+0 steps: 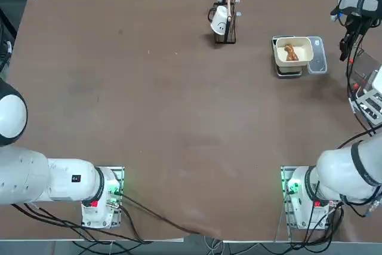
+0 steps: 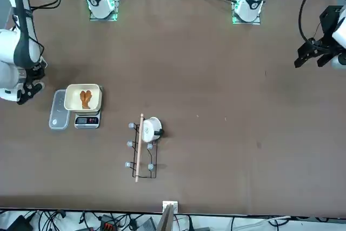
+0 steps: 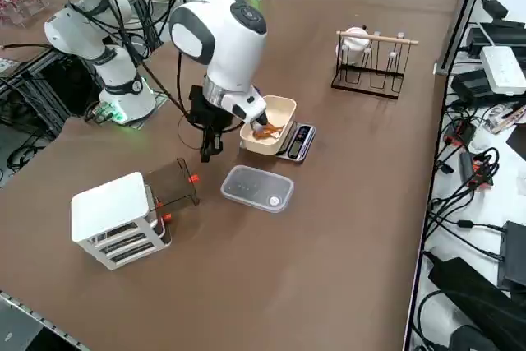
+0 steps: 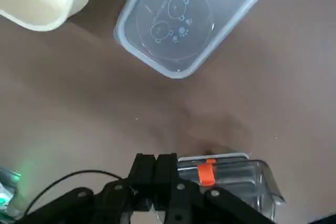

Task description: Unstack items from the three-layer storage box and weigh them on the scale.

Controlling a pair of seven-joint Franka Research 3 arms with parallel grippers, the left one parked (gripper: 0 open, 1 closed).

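Note:
The three-layer storage box point(image 3: 115, 218) stands at the table's right edge, a pale tiered rack with a clear drawer point(image 3: 174, 182) pulled out; the drawer has an orange latch. My right gripper point(image 3: 209, 152) hangs fingers-down just above and beyond that drawer point(image 4: 231, 178). It is shut point(image 4: 156, 164), and nothing shows between the fingers. The scale point(image 3: 299, 142) carries a cream tray point(image 3: 278, 109) with the brown lumpy item point(image 3: 265, 131) in it. It shows from overhead too: scale point(image 1: 289, 72), tray point(image 1: 303, 45), item point(image 1: 290, 52). A translucent plastic lid point(image 3: 256, 188) lies beside the scale.
A thin dark cup stand point(image 1: 229, 28) holding a white cup point(image 1: 219, 21) stands at the far middle of the table. Cables and equipment crowd the bench point(image 3: 493, 63) past the table's far edge. Brown tabletop point(image 1: 167, 111) stretches left of the scale.

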